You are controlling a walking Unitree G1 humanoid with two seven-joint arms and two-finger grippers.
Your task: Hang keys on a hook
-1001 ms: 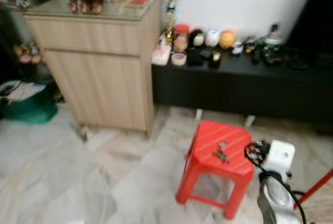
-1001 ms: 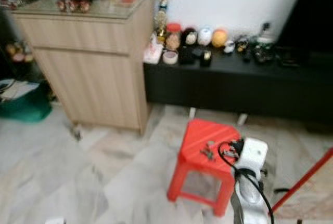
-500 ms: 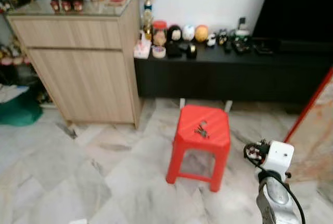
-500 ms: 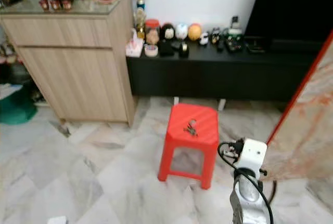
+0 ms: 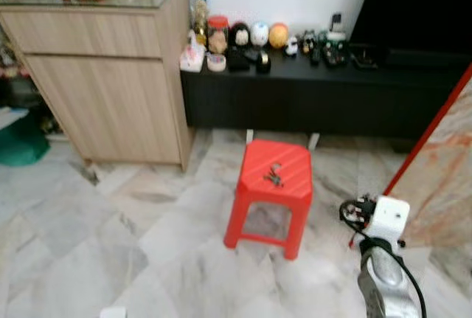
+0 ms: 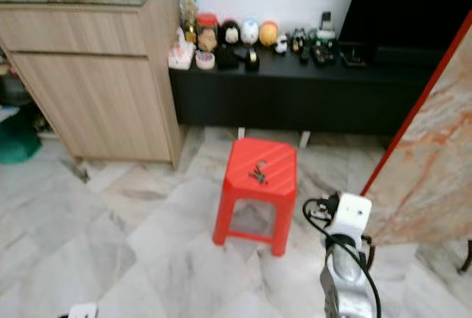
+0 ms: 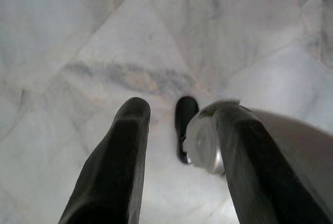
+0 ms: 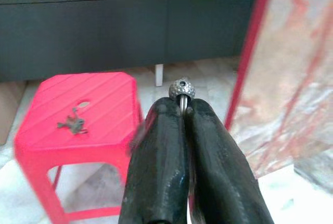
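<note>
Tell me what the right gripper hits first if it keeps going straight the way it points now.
Probably the black cabinet front, beyond the red stool. The right gripper, fingers shut, aims past the stool's far corner, so the stool looks missed, though depth is unclear.

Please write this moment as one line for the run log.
phase: approach | keys: on red stool, not picked | right gripper: shut, aimed past stool | left gripper: open, over marble floor | hook: not seen
</note>
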